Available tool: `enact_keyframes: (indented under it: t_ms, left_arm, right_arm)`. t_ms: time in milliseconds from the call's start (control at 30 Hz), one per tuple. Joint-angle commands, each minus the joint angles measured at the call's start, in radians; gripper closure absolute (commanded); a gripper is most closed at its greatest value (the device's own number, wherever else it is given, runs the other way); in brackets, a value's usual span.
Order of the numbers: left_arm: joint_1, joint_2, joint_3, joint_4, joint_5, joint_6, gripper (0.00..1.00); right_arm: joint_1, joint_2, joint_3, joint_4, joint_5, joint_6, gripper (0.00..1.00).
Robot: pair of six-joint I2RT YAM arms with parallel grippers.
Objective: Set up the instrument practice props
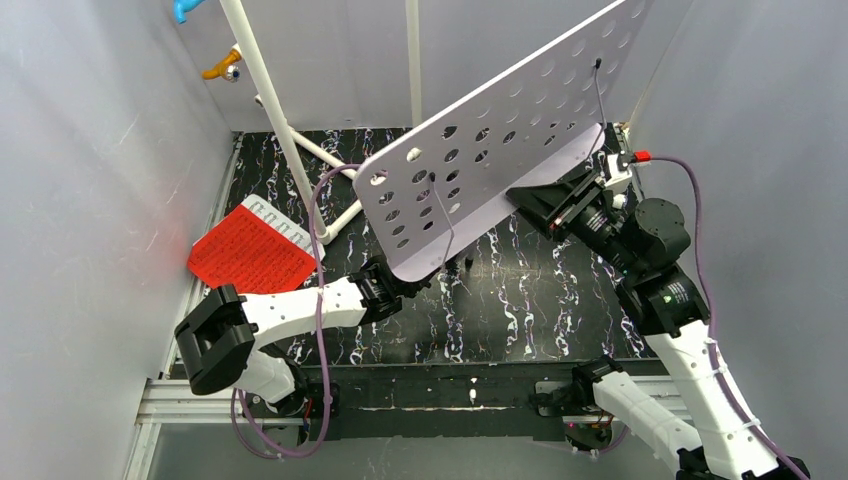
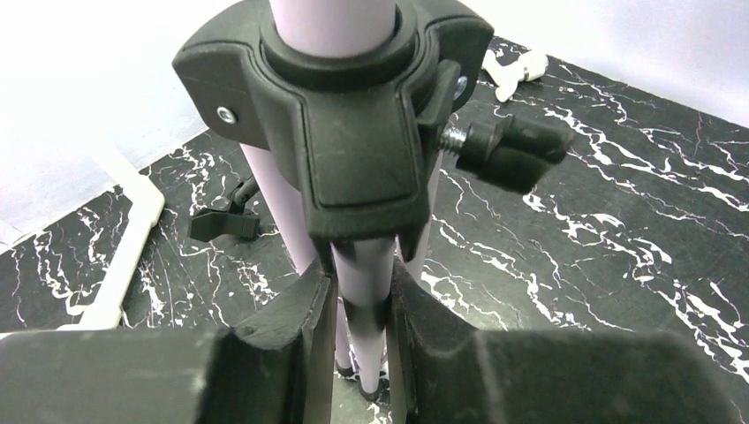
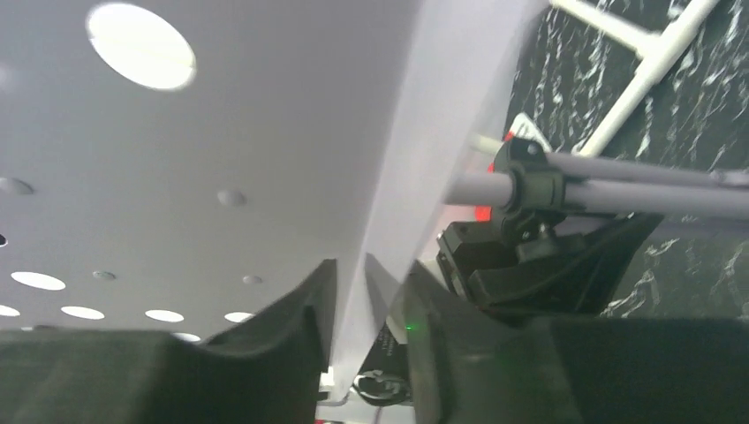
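The lilac perforated music stand desk (image 1: 500, 140) tilts across the middle of the top view. Below it, my left gripper (image 2: 362, 305) is shut on one lilac leg tube (image 2: 364, 274), just under the black tripod collar (image 2: 353, 132). In the top view the left gripper (image 1: 405, 283) sits under the desk's lower left corner. My right gripper (image 3: 366, 291) stands open around the desk's lower lip (image 3: 389, 221), with a gap on its right side; from above the right gripper (image 1: 545, 205) is at the desk's lower edge. A red music sheet (image 1: 250, 255) lies at the left, over a white sheet (image 1: 283, 220).
A white PVC pipe frame (image 1: 265, 90) rises at the back left, its foot (image 2: 124, 256) near the stand's legs. Grey walls close in on both sides. A small black clip-like piece (image 2: 225, 223) lies on the black marbled table (image 1: 540, 300). Orange (image 1: 222, 68) and blue (image 1: 185, 10) fittings hang at the top left.
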Motion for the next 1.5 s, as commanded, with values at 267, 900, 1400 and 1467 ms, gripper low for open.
enact_keyframes:
  t_ms: [267, 900, 1400, 1467]
  left_arm:
    - [0.025, -0.049, -0.04, -0.029, -0.069, -0.026, 1.0]
    - [0.053, -0.119, -0.012, -0.255, 0.039, -0.22, 1.0]
    - [0.057, -0.133, 0.056, -0.469, 0.088, -0.309, 1.0]
    - [0.057, -0.131, 0.068, -0.504, 0.094, -0.313, 1.0]
  right_arm:
    - [-0.01, -0.045, 0.172, -0.201, 0.061, -0.519, 0.02]
    - [-0.01, -0.223, -0.543, 0.411, -0.017, -0.887, 0.02]
    - [0.398, 0.217, -0.561, 0.855, 0.516, -1.182, 0.19]
    - [0.423, 0.239, -0.584, 0.907, 0.644, -1.215, 0.27]
